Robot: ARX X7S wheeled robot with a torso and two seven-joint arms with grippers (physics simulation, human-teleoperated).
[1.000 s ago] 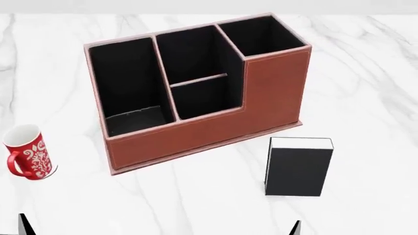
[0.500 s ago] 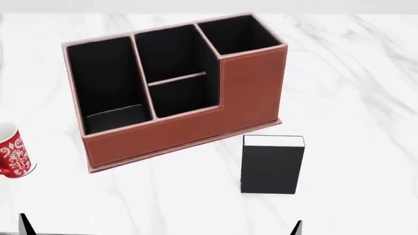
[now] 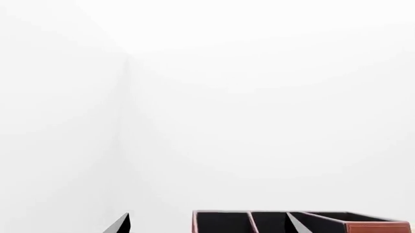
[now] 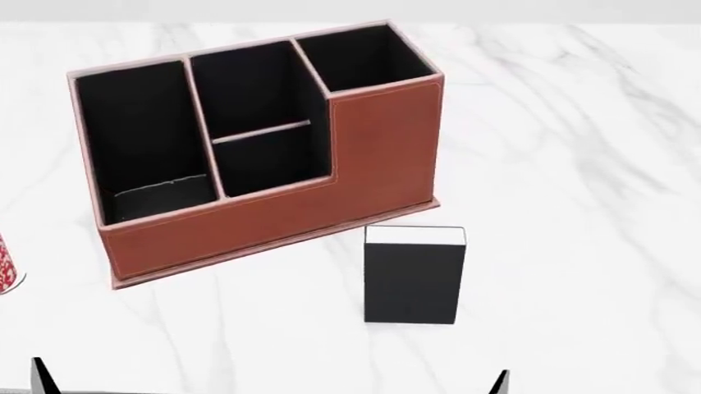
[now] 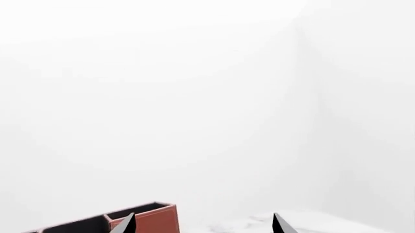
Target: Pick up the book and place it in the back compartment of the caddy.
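The black book (image 4: pixel 414 279) stands upright on the marble table, white page edges up, just in front of the caddy's tall right end. The reddish-brown caddy (image 4: pixel 263 217) sits at centre left; the back compartment (image 4: pixel 272 162) is the tall cell at its right end, and nothing is in it. My left gripper (image 3: pixel 207 226) is open, and the caddy (image 3: pixel 379 227) lies ahead of it. My right gripper (image 5: pixel 203 226) is open too, with a corner of the caddy (image 5: pixel 155 221) beyond one fingertip. Both grippers are well short of the book, which neither wrist view shows.
A sliver of the red patterned mug (image 4: pixel 6 269) shows at the left edge. White marble table (image 4: pixel 580 164) stretches to the right of the caddy. One dark fingertip (image 4: pixel 42 379) and another fingertip (image 4: pixel 500 382) poke up at the head view's bottom edge.
In the head view the caddy, book and mug have all slid left, and the mug is almost out of frame. The fingertips at the bottom edge have stayed in place.
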